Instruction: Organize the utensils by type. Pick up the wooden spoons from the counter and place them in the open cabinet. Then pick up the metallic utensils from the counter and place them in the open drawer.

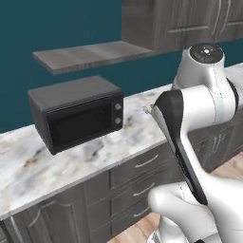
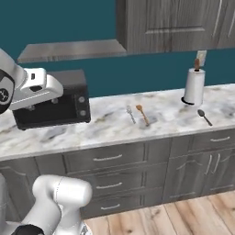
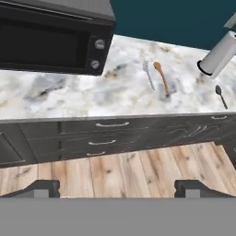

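Your gripper (image 3: 117,188) hangs out over the wood floor (image 3: 115,168) in front of the counter (image 3: 69,94), fingers wide apart, nothing between them. In the hand view the two tips sit at 7 and 5 o'clock, with bare floor between.

Orange-brown wooden spoon (image 3: 161,77) lies on the marble at about 1 o'clock in the hand view, bowl away from the front edge. The fork (image 3: 148,74) lies just beside it on its left, nearly parallel, a narrow strip of marble between them. A dark spoon (image 3: 221,96) lies well apart at 2 o'clock, near the front edge, below the paper towel roll (image 3: 220,54).

Microwave (image 3: 50,39) fills 10 to 12 o'clock; open marble runs from its front to the counter lip.

In the right base view, spoon (image 2: 142,114) and fork (image 2: 131,113) sit mid-counter, with clear slab between them and the roll (image 2: 194,86). Drawer fronts (image 2: 108,158) below look flush.
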